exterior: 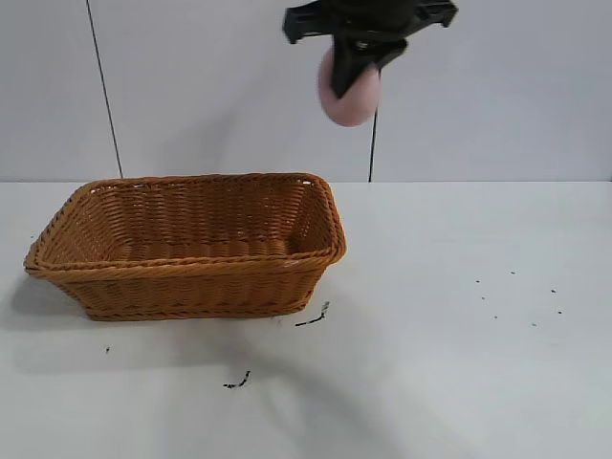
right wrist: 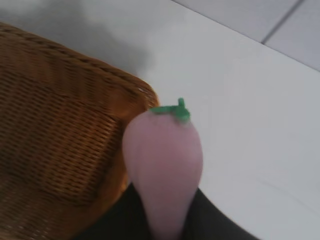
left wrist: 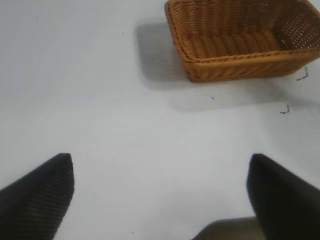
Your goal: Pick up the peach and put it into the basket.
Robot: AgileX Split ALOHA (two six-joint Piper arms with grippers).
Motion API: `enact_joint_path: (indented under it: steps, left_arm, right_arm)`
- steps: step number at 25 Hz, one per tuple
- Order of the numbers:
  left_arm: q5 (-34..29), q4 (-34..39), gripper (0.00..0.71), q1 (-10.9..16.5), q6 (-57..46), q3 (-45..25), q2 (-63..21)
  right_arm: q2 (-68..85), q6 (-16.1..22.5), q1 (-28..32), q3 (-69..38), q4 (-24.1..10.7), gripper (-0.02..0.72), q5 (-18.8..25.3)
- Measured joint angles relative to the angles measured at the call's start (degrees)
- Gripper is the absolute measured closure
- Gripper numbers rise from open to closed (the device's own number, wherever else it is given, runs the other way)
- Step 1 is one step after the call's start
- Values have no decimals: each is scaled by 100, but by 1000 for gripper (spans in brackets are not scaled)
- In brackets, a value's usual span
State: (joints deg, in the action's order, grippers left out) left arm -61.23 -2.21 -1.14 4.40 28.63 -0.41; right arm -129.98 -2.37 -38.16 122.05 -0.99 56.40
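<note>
My right gripper (exterior: 356,72) is shut on the pale pink peach (exterior: 346,93) and holds it high in the air, above and just right of the basket's right end. In the right wrist view the peach (right wrist: 162,170) sits squeezed between the dark jaws, its green stem tip over the basket's corner (right wrist: 135,90). The orange-brown wicker basket (exterior: 191,282) stands on the white table at the left and has nothing in it. My left gripper (left wrist: 160,172) is open and empty, high over bare table, away from the basket (left wrist: 235,65).
A white table (exterior: 459,344) carries a few small dark specks near the basket's front right corner (exterior: 312,317) and at the right. A grey wall with a thin dark line stands behind.
</note>
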Motion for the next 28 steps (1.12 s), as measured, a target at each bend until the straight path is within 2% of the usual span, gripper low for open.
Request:
enact_joint_path:
  steps: [7, 10, 11, 13, 14, 15, 17, 19, 24, 28]
  left_arm:
    - [0, 0, 18, 0, 0, 0, 0]
    - [0, 0, 18, 0, 0, 0, 0]
    - [0, 0, 18, 0, 0, 0, 0]
    - [0, 0, 18, 0, 0, 0, 0]
    - [0, 0, 18, 0, 0, 0, 0]
    - [0, 0, 18, 0, 0, 0, 0]
    - [0, 0, 18, 0, 0, 0, 0]
    - [0, 0, 18, 0, 0, 0, 0]
    - [0, 0, 18, 0, 0, 0, 0]
    - [0, 0, 18, 0, 0, 0, 0]
  right_arm:
    - [-817, -4, -106, 0, 32, 658, -49]
    - [-875, -4, -106, -35, 20, 581, -134]
    - [-869, -4, -106, -35, 20, 517, -174]
    - [-850, -4, -106, -35, 20, 328, -194]
    - [-850, -4, -106, -35, 20, 206, -194]
    - [-850, -24, -106, -35, 20, 125, -194]
    - [-824, -85, -100, -35, 20, 54, -189]
    - [-725, -106, -93, -35, 20, 25, -183]
    - [-333, -111, 34, -24, 27, 15, -173]
    - [-84, -50, 475, 1, 34, 15, -131]
